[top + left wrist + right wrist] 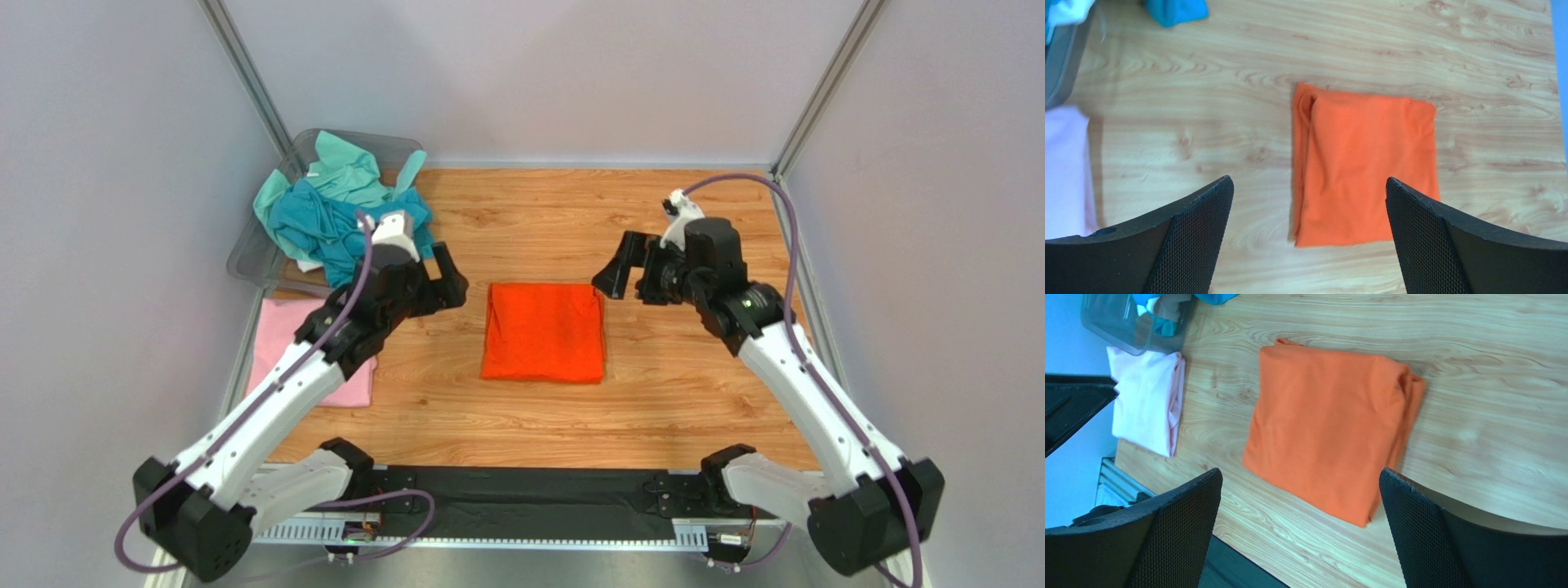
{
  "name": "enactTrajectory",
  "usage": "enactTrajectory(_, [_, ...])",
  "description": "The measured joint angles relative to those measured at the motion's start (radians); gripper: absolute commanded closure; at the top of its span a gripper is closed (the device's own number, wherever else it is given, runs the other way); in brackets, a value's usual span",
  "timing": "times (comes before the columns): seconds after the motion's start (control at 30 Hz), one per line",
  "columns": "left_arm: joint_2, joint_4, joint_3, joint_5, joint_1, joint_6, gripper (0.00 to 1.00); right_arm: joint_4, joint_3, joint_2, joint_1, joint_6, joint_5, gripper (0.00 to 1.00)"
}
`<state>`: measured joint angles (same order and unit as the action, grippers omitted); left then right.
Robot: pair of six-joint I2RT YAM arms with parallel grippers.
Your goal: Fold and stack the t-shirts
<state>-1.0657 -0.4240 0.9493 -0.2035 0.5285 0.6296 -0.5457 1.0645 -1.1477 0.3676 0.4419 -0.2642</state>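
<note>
The fold of the orange shirt looks finished, so I judge the step in hand to be the stacking.

At the far-left corner of the surface stands the bin, with a teal shirt and a mint shirt heaped in it, crumpled and spilling over its rim. These two are not yet folded. Along the left edge, nearer than the bin, lies the pink shirt, folded flat; the left arm hides part of it in the top view.

The left gripper hangs just beside the orange shirt's far-left corner, spread wide and holding nothing. Its wrist view looks down between the two fingers onto bare wood and orange cloth.

The orange shirt lies in the middle of the surface, well apart from the pink one. It is a neat, nearly square packet, flat and smooth on top. In each wrist view stacked layers show along one side. Nothing touches it.

The right gripper hangs just beside the far-right corner of the orange shirt, also spread and empty.

The next move, as I judge it, calls for taking one folded packet by an edge, through all its layers, so that it does not fall open. It must then be carried level and laid squarely on the other. The pink shirt by the left edge seems the natural base.
</note>
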Motion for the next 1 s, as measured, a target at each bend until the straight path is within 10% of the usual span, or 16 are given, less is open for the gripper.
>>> enactTrajectory(0.4, [0.491,-0.142,-0.325,-0.04,0.0,0.092,0.0,0.044,-0.261,0.07,-0.006,0.087,0.118,0.0])
enactTrajectory(1.0, [0.507,-0.166,-0.393,-0.081,0.0,0.128,0.0,0.133,-0.095,-0.499,0.103,0.111,0.103,0.34])
